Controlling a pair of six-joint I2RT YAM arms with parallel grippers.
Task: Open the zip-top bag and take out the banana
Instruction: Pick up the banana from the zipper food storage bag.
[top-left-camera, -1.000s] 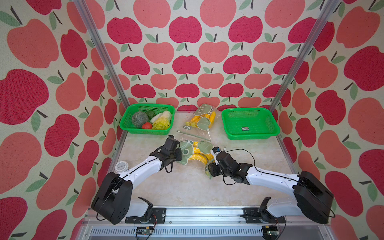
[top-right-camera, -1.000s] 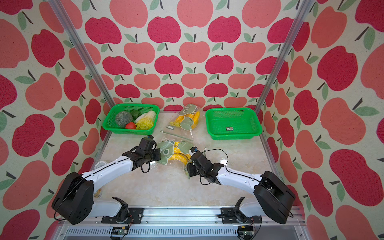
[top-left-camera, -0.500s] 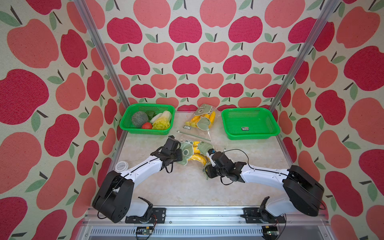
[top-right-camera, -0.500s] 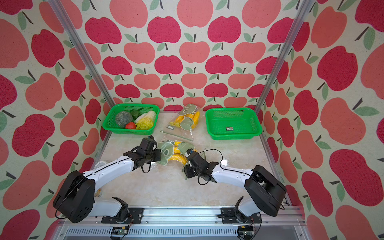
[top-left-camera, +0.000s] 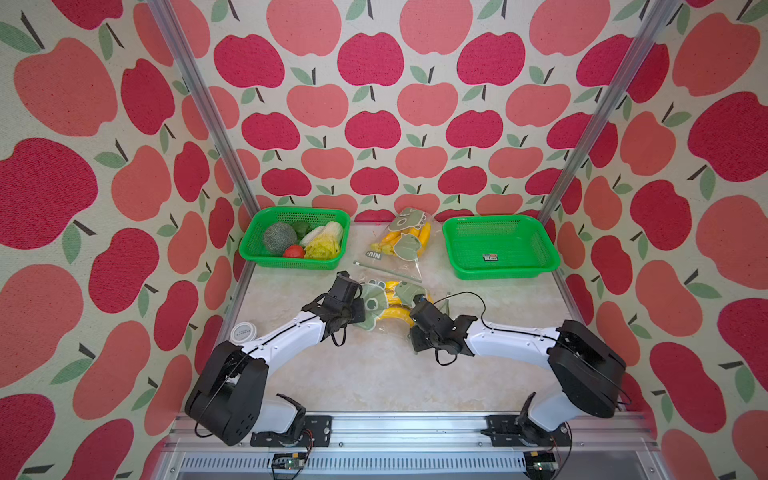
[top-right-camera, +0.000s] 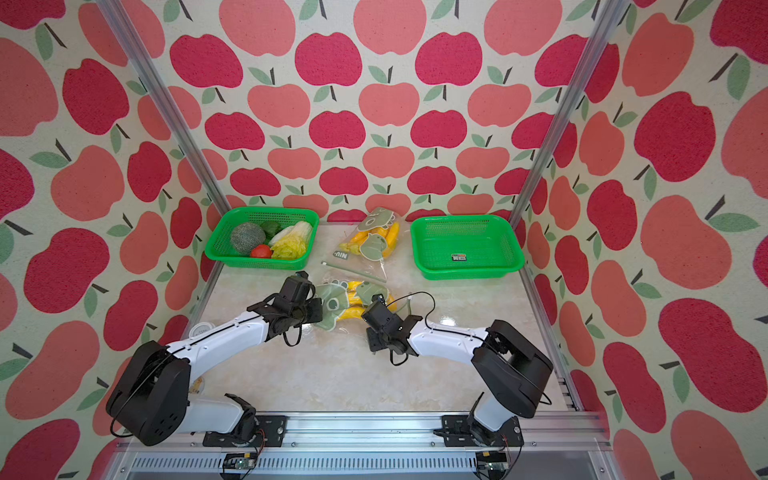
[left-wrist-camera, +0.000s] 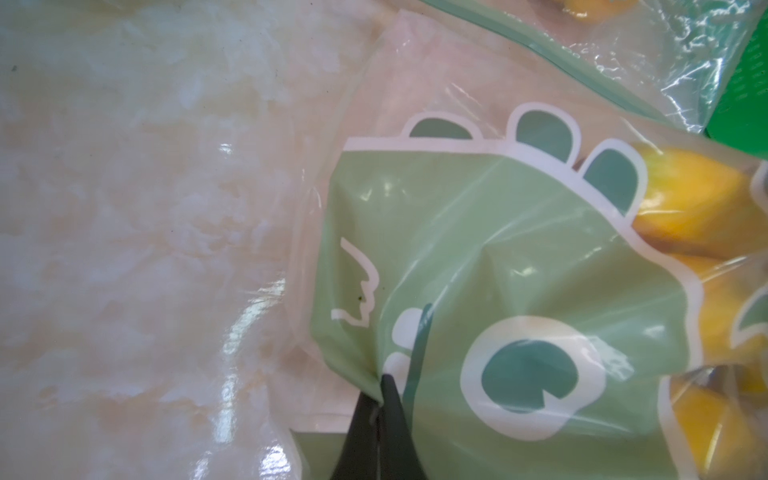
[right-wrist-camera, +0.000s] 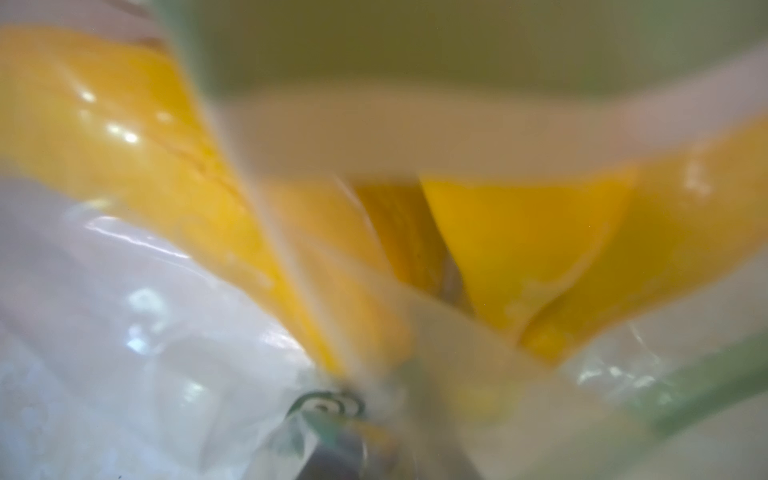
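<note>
Two sets of jaws were at the zip-top bag (top-left-camera: 376, 301). The left jaws stayed clamped together on the printed film at its left end, unmoved. The right jaws were a little open, but whether they were moving I could not read, as their wrist view was only a blur of yellow and plastic. Within the last second the right arm (top-left-camera: 511, 338) had slid leftward, pressing in at the bag's right end, close against the banana (top-left-camera: 395, 315). The banana was still inside the bag, about the middle of the table (top-left-camera: 374, 374). I judged the reach-in underway and the pull-out not yet done. A second filled bag (top-left-camera: 405, 239) lay by the far edge.
</note>
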